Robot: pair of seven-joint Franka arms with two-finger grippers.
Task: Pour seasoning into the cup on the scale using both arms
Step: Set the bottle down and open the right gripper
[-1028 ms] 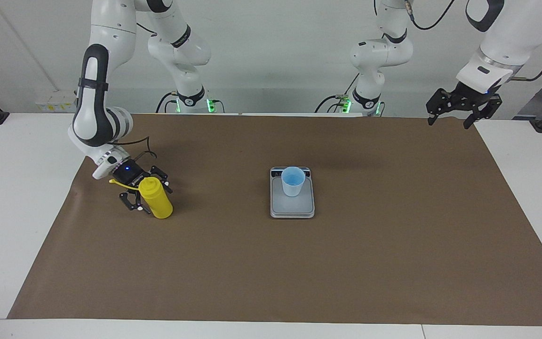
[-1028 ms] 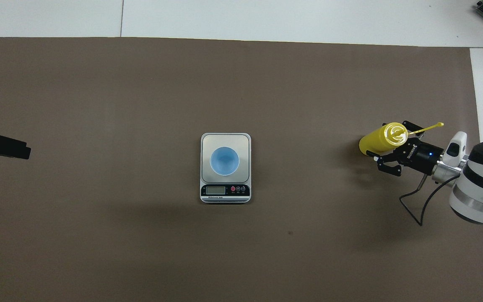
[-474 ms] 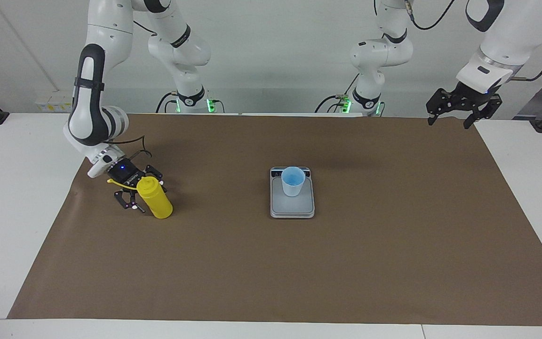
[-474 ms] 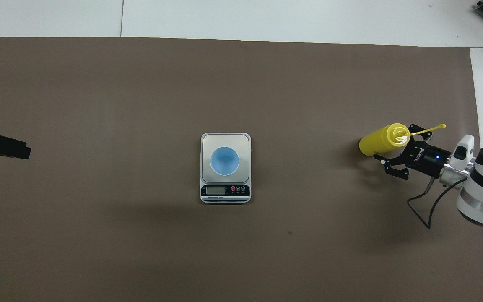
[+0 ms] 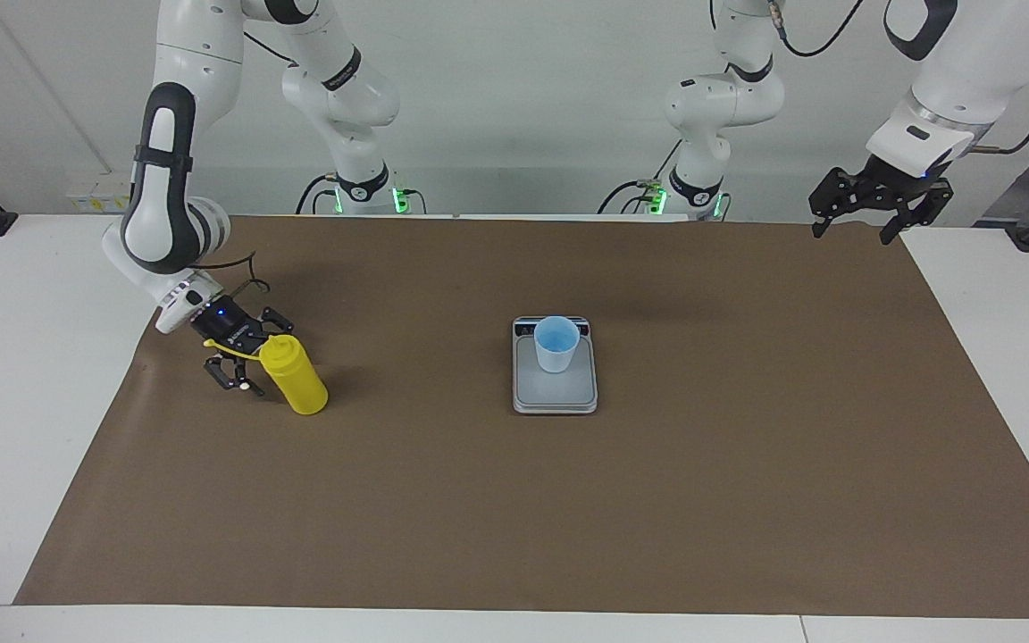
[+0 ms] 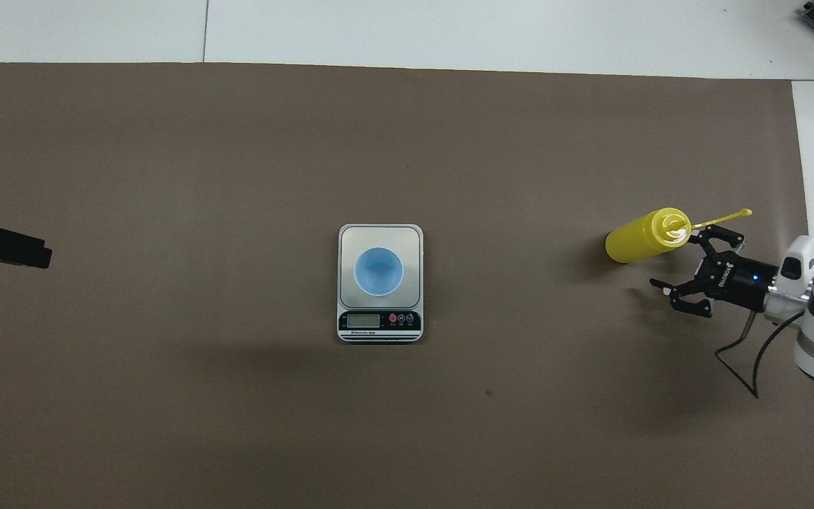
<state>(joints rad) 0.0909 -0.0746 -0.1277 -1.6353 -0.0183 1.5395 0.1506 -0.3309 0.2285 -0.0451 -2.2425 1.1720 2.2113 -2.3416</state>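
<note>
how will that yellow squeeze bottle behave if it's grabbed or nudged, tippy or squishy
The yellow squeeze bottle is tall on a narrow base, so a high nudge would probably tip it, and its round body would likely roll. Plastic walls probably give under a squeeze. The open right pincer sits beside its top, where the thin cap strap could flop or snag.

Bright, even light from above fills both views, with nothing blurred. The matte brown paper sheet [image 5: 514,500] covering the white table [image 5: 23,375] shows no glare, only soft broad shadows. The yellow plastic squeeze bottle [image 5: 294,375] and the flat silver-grey kitchen scale [image 6: 379,283] cast faint, short shadows. The white back wall [image 5: 514,107] looks evenly lit. Straight edges stay straight toward the borders.
</note>
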